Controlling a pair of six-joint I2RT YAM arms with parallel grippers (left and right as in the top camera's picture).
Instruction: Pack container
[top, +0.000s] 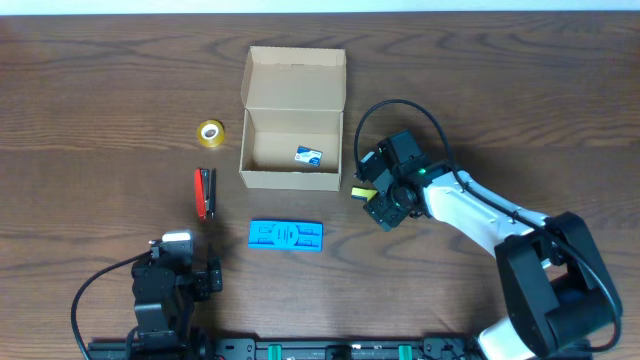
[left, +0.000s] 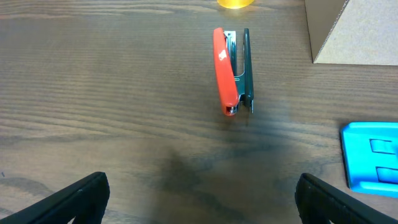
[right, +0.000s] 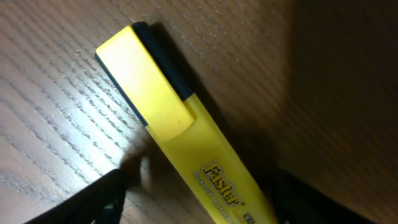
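Under right pincer, yellow highlighter

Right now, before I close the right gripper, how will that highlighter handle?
The highlighter looks like rigid plastic, so it probably won't flex. Its glossy, flattish body may slip or twist, since it lies diagonally between the fingers of the right gripper. Being flat-sided, it seems unlikely to roll on the table, and it is likely light.
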